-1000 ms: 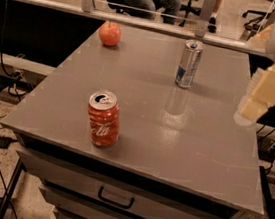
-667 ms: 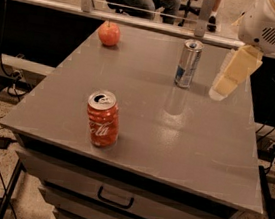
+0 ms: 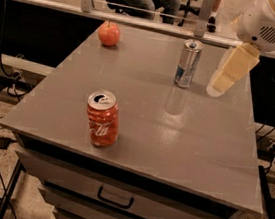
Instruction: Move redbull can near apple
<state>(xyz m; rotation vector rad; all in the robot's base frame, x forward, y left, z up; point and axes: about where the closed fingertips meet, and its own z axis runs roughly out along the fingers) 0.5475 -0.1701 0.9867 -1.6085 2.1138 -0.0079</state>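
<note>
The redbull can (image 3: 188,63) stands upright at the back right of the grey table (image 3: 188,148), slim, silver and blue. The apple (image 3: 108,33) sits at the back left corner, well apart from the can. My gripper (image 3: 226,75) hangs from the white arm (image 3: 272,21) at the upper right, just to the right of the redbull can and about level with it, not touching it. Its cream fingers (image 3: 232,68) point down and left.
A red Coca-Cola can (image 3: 102,118) stands upright near the table's front left. A drawer with a dark handle (image 3: 114,199) is under the table top. A rail and seated people's legs are behind the table. Cables lie on the floor at left.
My gripper has moved left and toward the redbull can, from beyond the table's right edge to just beside the can. The cans and apple have not moved.
</note>
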